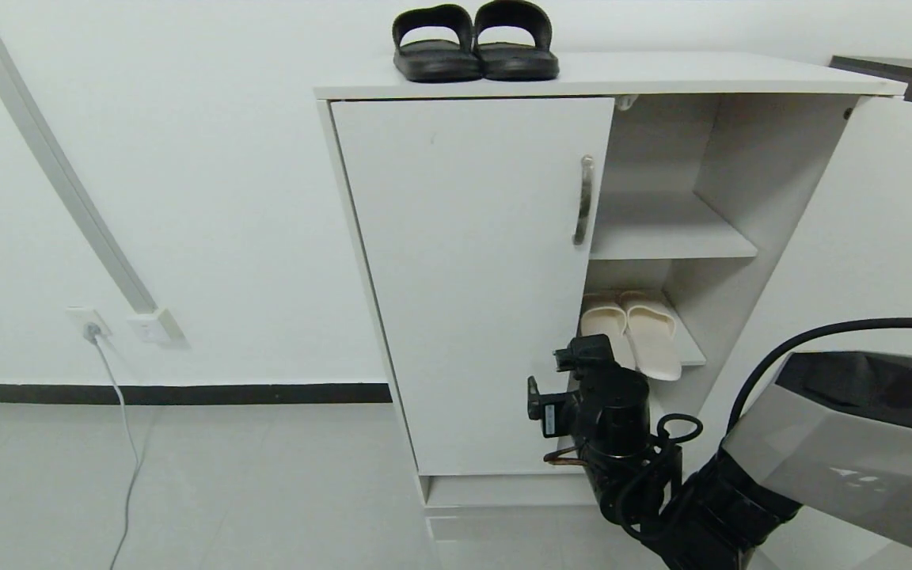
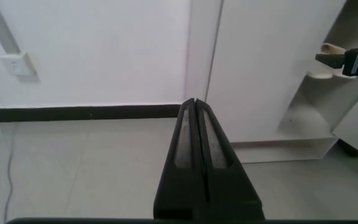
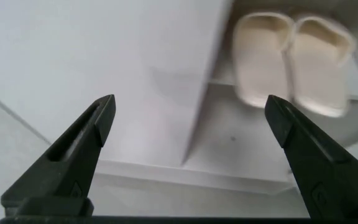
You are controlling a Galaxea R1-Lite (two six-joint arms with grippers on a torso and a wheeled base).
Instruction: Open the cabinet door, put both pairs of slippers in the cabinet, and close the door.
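Head view gives a white cabinet (image 1: 662, 75) standing against a white wall (image 1: 187, 198) on a floor (image 1: 226, 475) of grey tiles. A black strip (image 1: 163, 393) runs along the foot of the wall. On the wall, at the left of the cabinet, there is a socket (image 1: 90, 323) with a grey cable (image 1: 127, 443) hanging to the floor, a second white plate (image 1: 151, 327) just beside it, and a grey duct (image 1: 52, 158) going up in a slant.

The left door (image 1: 472, 285) is closed and has a metal handle (image 1: 584, 199) at its inner edge. The right door (image 1: 860, 237) is swung open. Behind it I see an upper shelf (image 1: 662, 229), and on the shelf below it lies the cream pair of slippers (image 1: 650, 332), side by side. The black pair of slippers (image 1: 513, 59) stands on top of the cabinet, above the closed door.

The right arm (image 1: 614, 427) is low in front of the opening, near the bottom corner of the closed door and below the cream pair. In the right wrist view the right hand (image 3: 188, 109) is spread wide and holds nothing; the edge of the closed door lies between its fingers, farther off. In the left wrist view the left hand (image 2: 194, 102) has its fingers pressed together, empty, over the floor at the left of the cabinet.
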